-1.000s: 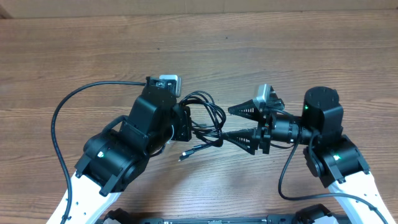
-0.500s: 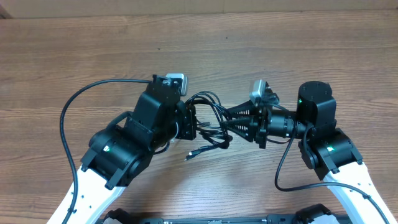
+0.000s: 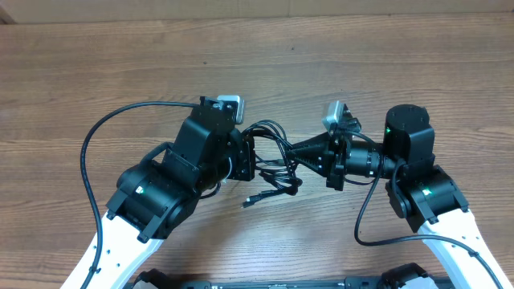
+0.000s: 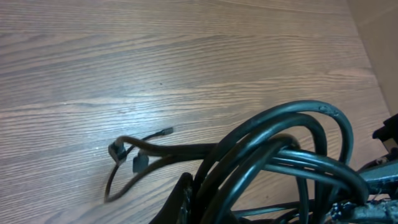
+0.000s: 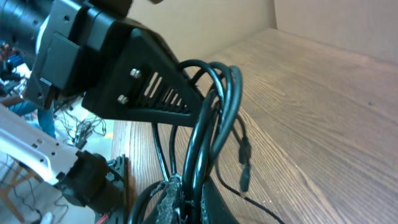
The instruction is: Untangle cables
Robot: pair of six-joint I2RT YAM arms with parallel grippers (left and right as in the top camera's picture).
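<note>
Cables (image 3: 271,138) hung bunched between the two pincers, over the worktop (image 3: 120,72). Left pincer (image 3: 251,157) was clamped on the loops; right pincer (image 3: 292,151) pinched narrow on the same bundle.

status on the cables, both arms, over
Left end effector shut on cables. Right end effector shut on same bundle, opposite side. Bundle tangled, one plug end hanging loose. Nothing seen in the way.
</note>
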